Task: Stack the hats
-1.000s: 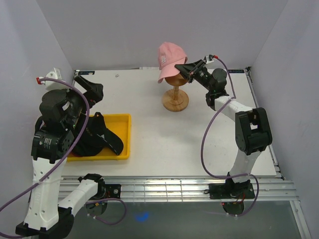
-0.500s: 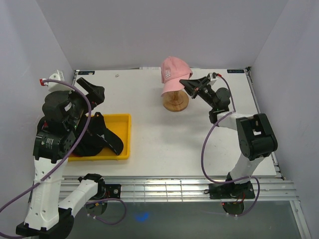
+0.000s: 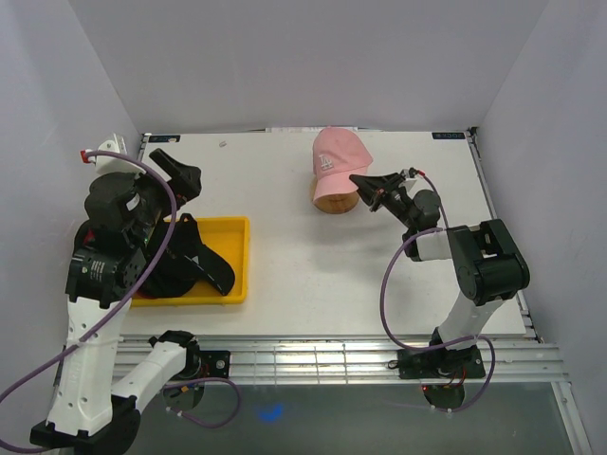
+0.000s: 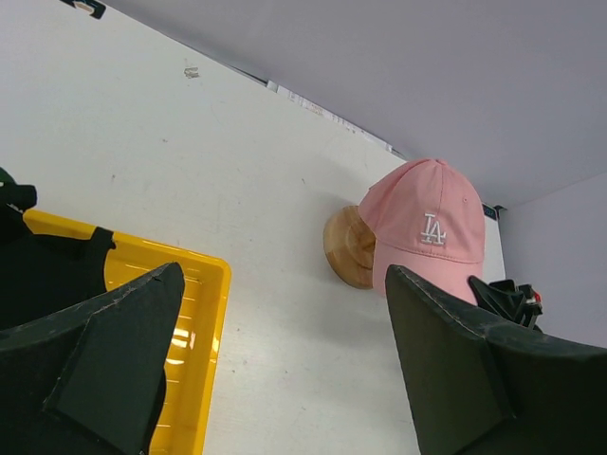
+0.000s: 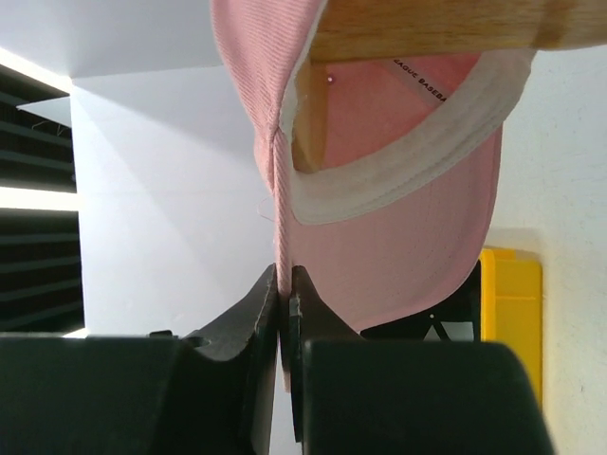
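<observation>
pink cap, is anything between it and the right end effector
Nothing visible stands between them. The right end effector is shut directly on a fold of the pink cap, fabric pinched between its fingers. The cap sits over the top of the wooden stand.

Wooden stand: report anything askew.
The wooden stand stands upright, its round base flat on the table. The pink cap sits over its head, and the right tool is shut on the cap's edge.

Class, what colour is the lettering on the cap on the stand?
White, on the pink fabric baseball cap; clearest in the left wrist view.
</observation>
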Robot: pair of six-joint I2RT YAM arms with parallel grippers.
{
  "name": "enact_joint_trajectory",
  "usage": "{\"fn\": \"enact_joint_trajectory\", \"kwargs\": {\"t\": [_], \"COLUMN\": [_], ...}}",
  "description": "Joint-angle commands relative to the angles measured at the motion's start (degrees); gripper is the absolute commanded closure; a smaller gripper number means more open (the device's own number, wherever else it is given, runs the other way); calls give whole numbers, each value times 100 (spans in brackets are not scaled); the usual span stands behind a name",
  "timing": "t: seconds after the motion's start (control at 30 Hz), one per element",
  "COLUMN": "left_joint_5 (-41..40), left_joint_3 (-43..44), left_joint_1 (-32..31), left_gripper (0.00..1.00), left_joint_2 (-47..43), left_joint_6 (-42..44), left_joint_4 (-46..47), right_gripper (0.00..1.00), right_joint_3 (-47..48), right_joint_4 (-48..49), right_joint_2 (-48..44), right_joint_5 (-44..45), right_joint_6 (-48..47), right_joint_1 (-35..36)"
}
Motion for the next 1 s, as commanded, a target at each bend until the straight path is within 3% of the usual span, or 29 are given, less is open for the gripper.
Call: {"fn": "enact_joint_trajectory", "kwargs": {"t": [0.0,0.17,0.5,0.83,0.97], "left_joint_5": [-13,-22,-66,-127,-145], "left_joint_3": [-25,-95,-95,-166,-192], "left_joint_1": [-20,-29,-56,-91,-91], "left_gripper": [2,2,2,2,2], "left_joint_2": [-30,-39,14,-39,-65], "left_joint_6": [85,93,129,146,155], "left_joint_4": [63,63,63,63,54], "right_gripper": [92,90,56,52,57], "right_joint_3": [-299,-782,-1196,-1319,-1284], "right_joint_4": [1963,2402,2439,1420,1051], "right_joint_2": [-6,257,434,127,39], "right_joint_5": [258,407,442,319,267], "right_joint_6": [164,375,525,147,50], "right_joint_1": [-73,-73,-73,-73,-73]}}
